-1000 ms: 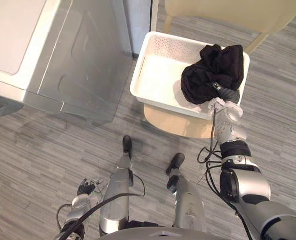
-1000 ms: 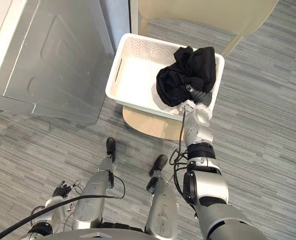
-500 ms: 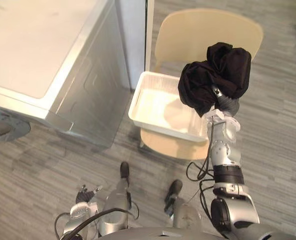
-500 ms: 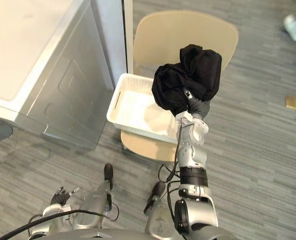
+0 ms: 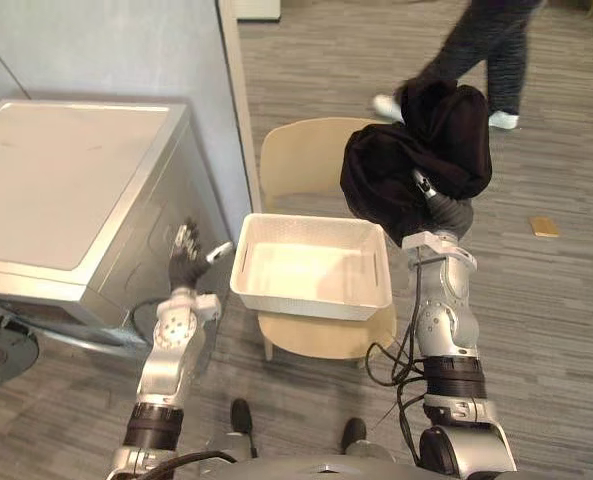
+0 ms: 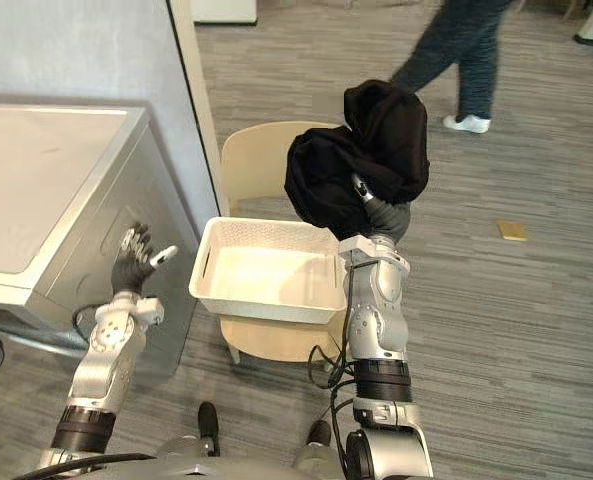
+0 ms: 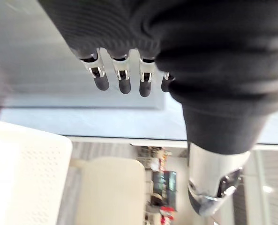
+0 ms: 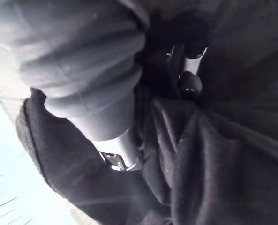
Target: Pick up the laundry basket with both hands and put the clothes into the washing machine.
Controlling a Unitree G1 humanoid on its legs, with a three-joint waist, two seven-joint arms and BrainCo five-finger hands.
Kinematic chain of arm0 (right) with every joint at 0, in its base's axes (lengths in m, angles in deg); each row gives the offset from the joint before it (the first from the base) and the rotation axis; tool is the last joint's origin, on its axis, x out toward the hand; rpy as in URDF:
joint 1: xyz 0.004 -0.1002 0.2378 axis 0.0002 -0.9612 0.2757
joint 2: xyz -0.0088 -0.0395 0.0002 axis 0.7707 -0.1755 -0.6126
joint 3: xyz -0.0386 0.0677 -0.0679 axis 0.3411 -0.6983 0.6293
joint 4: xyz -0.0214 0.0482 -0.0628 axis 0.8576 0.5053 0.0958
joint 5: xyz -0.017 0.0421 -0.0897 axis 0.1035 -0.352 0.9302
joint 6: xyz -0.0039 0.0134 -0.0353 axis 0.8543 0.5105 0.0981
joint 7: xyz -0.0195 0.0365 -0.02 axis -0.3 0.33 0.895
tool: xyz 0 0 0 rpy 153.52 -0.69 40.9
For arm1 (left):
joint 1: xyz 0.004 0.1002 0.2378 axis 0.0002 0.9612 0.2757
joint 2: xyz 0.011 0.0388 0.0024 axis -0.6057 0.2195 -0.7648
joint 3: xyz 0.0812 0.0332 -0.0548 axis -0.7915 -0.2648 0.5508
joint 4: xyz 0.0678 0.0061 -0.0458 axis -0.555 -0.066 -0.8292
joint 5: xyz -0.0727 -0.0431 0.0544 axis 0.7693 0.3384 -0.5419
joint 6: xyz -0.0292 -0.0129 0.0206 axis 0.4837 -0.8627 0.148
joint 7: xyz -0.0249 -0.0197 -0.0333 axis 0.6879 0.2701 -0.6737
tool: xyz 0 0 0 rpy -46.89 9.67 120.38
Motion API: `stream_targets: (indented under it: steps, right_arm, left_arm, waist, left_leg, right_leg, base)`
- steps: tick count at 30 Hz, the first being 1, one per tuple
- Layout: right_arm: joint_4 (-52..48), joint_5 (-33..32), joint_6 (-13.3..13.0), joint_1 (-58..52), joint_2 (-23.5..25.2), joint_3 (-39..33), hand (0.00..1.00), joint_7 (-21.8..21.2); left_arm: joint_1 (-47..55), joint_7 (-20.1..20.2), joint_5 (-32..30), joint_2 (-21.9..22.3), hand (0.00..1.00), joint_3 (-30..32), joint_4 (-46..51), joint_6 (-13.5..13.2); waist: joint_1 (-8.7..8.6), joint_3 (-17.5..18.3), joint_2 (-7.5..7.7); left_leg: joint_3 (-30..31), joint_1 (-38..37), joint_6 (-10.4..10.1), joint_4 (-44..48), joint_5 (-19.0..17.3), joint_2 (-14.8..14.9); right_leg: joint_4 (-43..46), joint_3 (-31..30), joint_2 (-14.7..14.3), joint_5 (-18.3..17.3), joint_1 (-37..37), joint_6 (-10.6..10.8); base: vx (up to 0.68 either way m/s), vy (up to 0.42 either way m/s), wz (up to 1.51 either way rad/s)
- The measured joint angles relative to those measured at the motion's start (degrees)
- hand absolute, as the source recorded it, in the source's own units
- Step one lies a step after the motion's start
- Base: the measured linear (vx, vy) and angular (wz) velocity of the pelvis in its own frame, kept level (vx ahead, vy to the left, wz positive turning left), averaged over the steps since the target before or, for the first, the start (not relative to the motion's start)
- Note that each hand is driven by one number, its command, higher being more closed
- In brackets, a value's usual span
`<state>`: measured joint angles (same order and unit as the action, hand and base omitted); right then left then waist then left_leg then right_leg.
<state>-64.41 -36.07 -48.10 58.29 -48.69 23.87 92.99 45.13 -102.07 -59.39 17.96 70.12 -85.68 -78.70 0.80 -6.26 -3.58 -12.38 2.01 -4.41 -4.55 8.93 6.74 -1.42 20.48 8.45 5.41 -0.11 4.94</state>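
Right hand (image 5: 444, 212) holds the black clothes (image 5: 416, 165) up in the air; the basket (image 5: 311, 300) sits on the chair (image 5: 301, 160).

Right fingers (image 8: 191, 70) are curled into the black fabric, which bunches around and over the hand as one bundle. The bundle hangs above the basket's right end, apart from it, level with the chair back. The white perforated laundry basket rests on the beige chair seat, just right of the washing machine (image 5: 66, 180). Left hand (image 5: 188, 262) is up in front of the machine's side panel, near the basket's left end. Its fingers (image 7: 122, 79) are straight and spread, thumb out, gripping nothing. The machine's flat top shows at left, and its opening can't be made out. A person (image 5: 486, 50) walks across the floor beyond the chair.
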Motion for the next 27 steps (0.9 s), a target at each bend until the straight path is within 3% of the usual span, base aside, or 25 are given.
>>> stream_targets:
  steps: [6, 16, 27]
  right_arm:
    - [-4.80, -0.02, 0.01, -1.84, 1.09, 3.43, 1.00, -2.71]
    - [-11.16, -1.18, -0.10, -5.59, 2.12, 7.19, 1.00, -4.25]
    - [-12.88, -5.00, -0.13, -9.75, 3.60, 12.90, 1.00, -6.18]
  left_arm:
    - [-5.51, -0.50, -0.05, 0.01, 0.00, -5.05, 3.77, -1.50]
    - [-9.74, 2.00, 0.00, 0.07, 0.00, -13.24, 4.04, -2.06]
    - [-18.51, 1.86, 4.29, 0.07, 0.00, -19.96, -3.12, -2.05]
  waist:
    - [-2.07, 2.36, -0.04]
    - [-3.23, 4.03, -0.20]
    - [-5.00, 6.55, 0.00]
  left_leg:
    - [-2.01, -1.26, -0.07, -0.32, -0.53, 0.01]
    - [-3.20, -2.03, -0.62, -0.39, -0.96, 0.18]
    - [-4.84, -2.12, -0.45, -0.40, -0.91, 0.20]
  right_leg:
    - [-1.75, -1.89, -0.26, 0.81, -0.67, -0.19]
    - [-2.12, -2.90, -0.47, 0.95, -0.69, -0.22]
    - [-2.15, -5.13, -0.55, 1.28, 0.31, -0.11]
  base:
    - [0.00, -0.006, -0.18]
    - [0.00, -0.005, -0.06]
    - [0.01, -0.007, -0.07]
